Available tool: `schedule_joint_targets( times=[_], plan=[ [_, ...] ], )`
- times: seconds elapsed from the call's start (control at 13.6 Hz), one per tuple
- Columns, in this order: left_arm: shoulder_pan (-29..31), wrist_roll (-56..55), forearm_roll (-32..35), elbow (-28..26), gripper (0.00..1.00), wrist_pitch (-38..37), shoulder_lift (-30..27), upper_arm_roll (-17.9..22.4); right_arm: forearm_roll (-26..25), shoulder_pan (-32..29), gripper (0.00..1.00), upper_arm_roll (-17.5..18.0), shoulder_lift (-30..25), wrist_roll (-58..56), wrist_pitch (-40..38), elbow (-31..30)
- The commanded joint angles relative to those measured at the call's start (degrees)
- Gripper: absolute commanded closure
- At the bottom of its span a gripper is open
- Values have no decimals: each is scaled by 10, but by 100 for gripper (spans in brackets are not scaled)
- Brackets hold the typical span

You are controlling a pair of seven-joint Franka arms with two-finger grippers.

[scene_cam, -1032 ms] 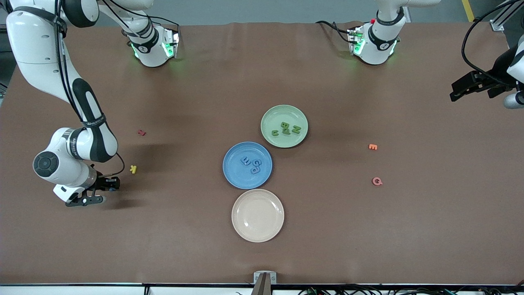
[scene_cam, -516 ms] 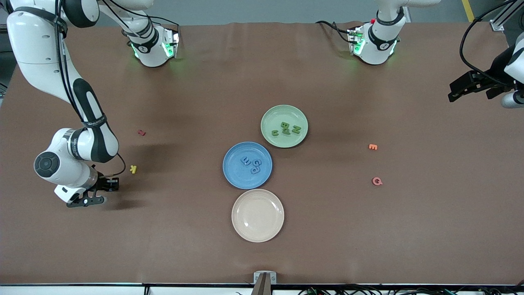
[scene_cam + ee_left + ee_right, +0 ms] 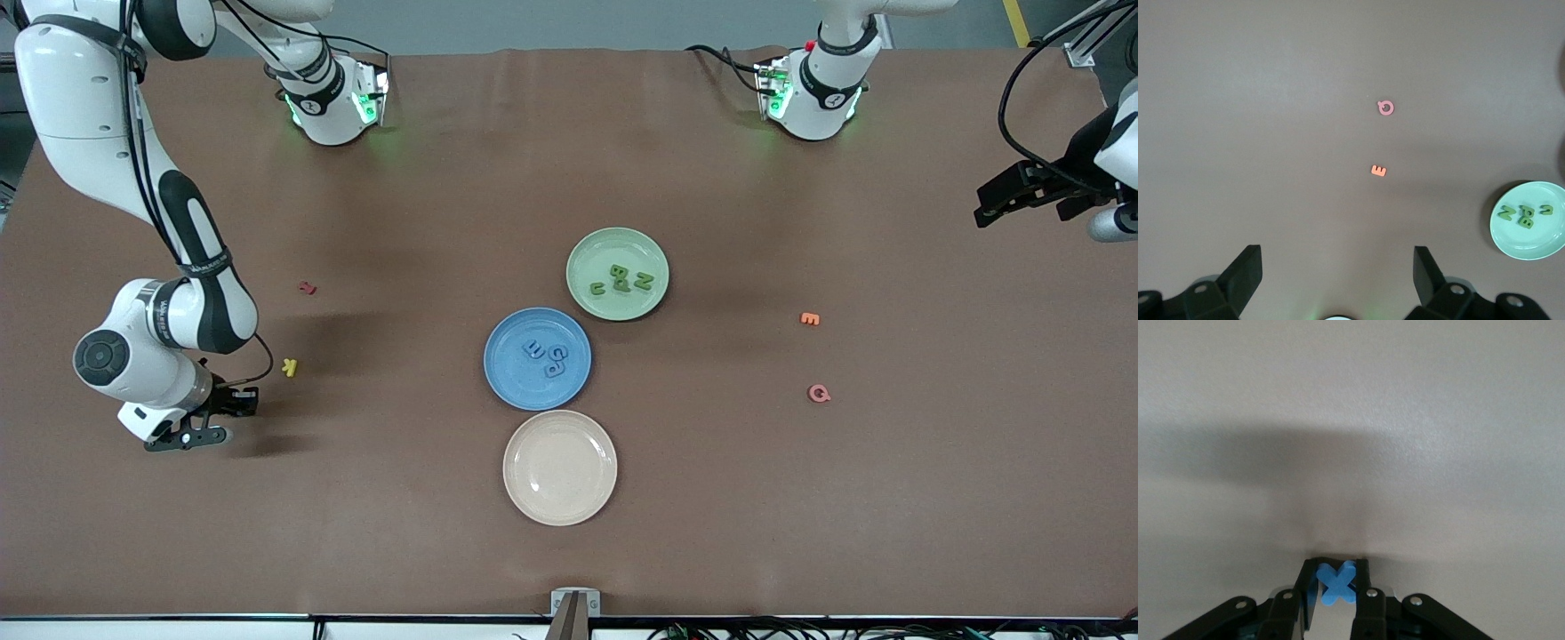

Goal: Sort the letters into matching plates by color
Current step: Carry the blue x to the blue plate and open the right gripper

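**Right gripper pinches a blue X at the right arm's end of the table**

Front view: taking the blue plate (image 3: 537, 358) as landmark, the green plate (image 3: 618, 273) sits close by, farther from the camera and toward the left arm's end. A cream plate (image 3: 559, 467) sits just beside the blue plate, nearer the camera. Three blue letters (image 3: 547, 355) lie in the blue plate; four green letters (image 3: 621, 280) lie in the green plate. Toward the left arm's end, well apart from the blue plate, lie an orange E (image 3: 809, 318) and a pink Q (image 3: 819, 393). Toward the right arm's end lie a yellow K (image 3: 288, 366) and a dark red letter (image 3: 308, 287). The right gripper (image 3: 197, 430) sits low at the table near the yellow K. The left gripper (image 3: 996, 200) waits in the air at the left arm's end.

Left wrist view: the left gripper's fingers (image 3: 1238, 277) stand wide apart with nothing between them.

Right wrist view: the right gripper's fingers (image 3: 1306, 590) are closed on a blue X (image 3: 1336, 583), down at the table.
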Motion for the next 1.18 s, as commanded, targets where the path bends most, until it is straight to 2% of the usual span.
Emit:
schedule_joint_targets(
  times=[0.0, 0.22, 0.37, 0.66, 0.74, 0.96, 1.11],
  plan=[
    [0, 6, 9, -2, 0, 12, -2, -2, 1, 1, 83, 14, -13, -1, -42, 24],
    [0, 6, 9, -2, 0, 20, -2, -3, 0, 37, 83, 17, -39, 60, -159, 72],
    [-1, 6, 9, -4, 0, 14, -5, -3, 0, 84, 83, 17, -48, 145, -227, 94],
    [-5, 7, 9, -4, 0, 12, -4, -5, 1, 216, 83, 17, -48, 406, -233, 102],
    [-5, 6, 9, -2, 0, 13, -5, -5, 15, 249, 83, 18, -44, 464, -230, 112],
    [-7, 6, 9, -2, 0, 19, -4, -6, 67, 302, 83, 17, -5, 548, -229, 162],
    [-6, 7, 9, -4, 0, 19, -5, -22, 82, 325, 83, 17, 12, 580, -195, 170]
  ],
)
